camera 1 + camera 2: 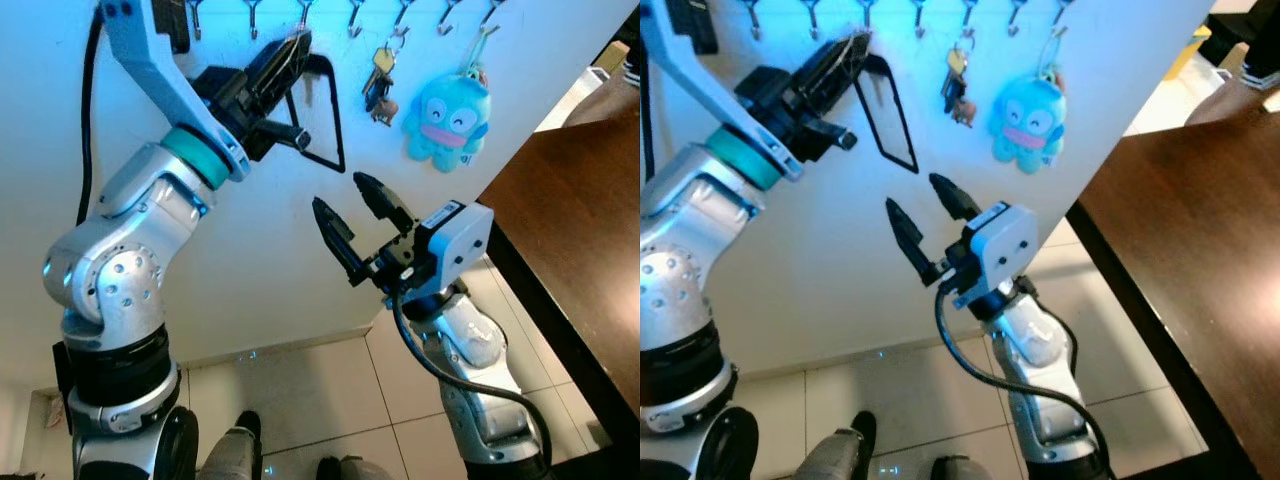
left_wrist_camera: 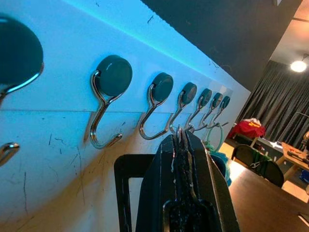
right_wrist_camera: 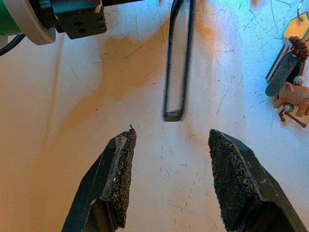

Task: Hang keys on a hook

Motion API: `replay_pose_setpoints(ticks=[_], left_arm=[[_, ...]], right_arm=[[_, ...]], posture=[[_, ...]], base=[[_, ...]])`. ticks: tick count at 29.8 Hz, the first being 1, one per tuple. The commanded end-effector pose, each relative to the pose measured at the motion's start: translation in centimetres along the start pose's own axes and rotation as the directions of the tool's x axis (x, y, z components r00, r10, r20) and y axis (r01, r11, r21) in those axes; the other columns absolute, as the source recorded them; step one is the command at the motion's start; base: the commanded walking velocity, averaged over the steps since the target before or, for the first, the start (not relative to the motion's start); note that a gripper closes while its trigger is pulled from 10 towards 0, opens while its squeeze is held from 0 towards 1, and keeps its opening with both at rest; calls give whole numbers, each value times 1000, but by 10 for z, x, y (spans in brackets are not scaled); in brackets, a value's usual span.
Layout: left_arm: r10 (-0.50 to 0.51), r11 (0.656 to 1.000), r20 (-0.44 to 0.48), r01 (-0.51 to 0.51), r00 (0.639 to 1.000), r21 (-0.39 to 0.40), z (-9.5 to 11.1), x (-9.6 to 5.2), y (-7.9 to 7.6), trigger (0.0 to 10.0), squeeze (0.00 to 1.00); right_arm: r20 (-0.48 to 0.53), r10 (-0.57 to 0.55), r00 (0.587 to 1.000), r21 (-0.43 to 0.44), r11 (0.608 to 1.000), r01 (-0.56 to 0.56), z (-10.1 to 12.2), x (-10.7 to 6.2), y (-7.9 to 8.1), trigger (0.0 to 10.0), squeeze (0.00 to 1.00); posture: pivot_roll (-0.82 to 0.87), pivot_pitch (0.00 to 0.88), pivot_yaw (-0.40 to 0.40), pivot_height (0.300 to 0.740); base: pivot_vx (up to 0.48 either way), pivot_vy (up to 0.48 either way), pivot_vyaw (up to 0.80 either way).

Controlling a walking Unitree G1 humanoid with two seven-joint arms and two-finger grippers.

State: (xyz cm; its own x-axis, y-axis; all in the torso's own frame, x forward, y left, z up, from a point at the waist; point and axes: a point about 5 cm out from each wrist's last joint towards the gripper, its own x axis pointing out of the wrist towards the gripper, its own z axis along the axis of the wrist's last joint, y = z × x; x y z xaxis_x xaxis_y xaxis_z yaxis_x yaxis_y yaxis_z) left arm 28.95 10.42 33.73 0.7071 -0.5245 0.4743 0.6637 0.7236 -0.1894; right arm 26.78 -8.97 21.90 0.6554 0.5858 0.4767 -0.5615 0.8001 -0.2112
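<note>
The left end effector (image 1: 285, 62) is pinched shut on a black strap loop (image 1: 318, 115) dangling below, held just under the row of hooks (image 2: 107, 99); the nearest hook lies directly above its tip. The right end effector (image 1: 350, 215) waits lower, fingers spread, empty

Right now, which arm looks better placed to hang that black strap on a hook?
The left. Its gripper is shut on the black strap loop, beside the silver hooks. The right gripper hangs open and lower.
</note>
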Motion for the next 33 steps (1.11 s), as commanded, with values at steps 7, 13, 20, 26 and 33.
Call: replay_pose_setpoints(ticks=[7, 13, 20, 26, 33], left_arm=[[22, 1000, -23, -22, 1000, 11, -2, 7, 0, 10000, 0], [76, 997, -38, -76, 996, 6, -5, 13, 6, 10000, 0], [101, 995, -38, -101, 994, -1, -4, 14, 10, 10000, 0], [76, 997, -2, -76, 997, -22, 3, 9, 9, 10000, 0], [21, 999, 31, -20, 999, -36, 8, -1, 3, 10000, 0]], right_arm=[[-11, 11, 1000, -9, 1000, -11, -3, -1, 2, 10000, 0], [-16, 7, 1000, -8, 1000, -7, -3, -2, 3, 10000, 0], [-17, 5, 1000, -6, 1000, -5, -4, -2, 3, 10000, 0], [-19, 3, 1000, -7, 1000, -3, -4, -2, 3, 10000, 0], [-21, 4, 1000, -6, 1000, -4, -4, -3, 3, 10000, 0]], posture=[[42, 102, 42, 740], [44, 106, 45, 740], [46, 109, 46, 740], [44, 112, 46, 740], [50, 114, 43, 740]], base=[[0, 0, 0], [0, 0, 0], [0, 0, 0], [0, 0, 0], [0, 0, 0]])
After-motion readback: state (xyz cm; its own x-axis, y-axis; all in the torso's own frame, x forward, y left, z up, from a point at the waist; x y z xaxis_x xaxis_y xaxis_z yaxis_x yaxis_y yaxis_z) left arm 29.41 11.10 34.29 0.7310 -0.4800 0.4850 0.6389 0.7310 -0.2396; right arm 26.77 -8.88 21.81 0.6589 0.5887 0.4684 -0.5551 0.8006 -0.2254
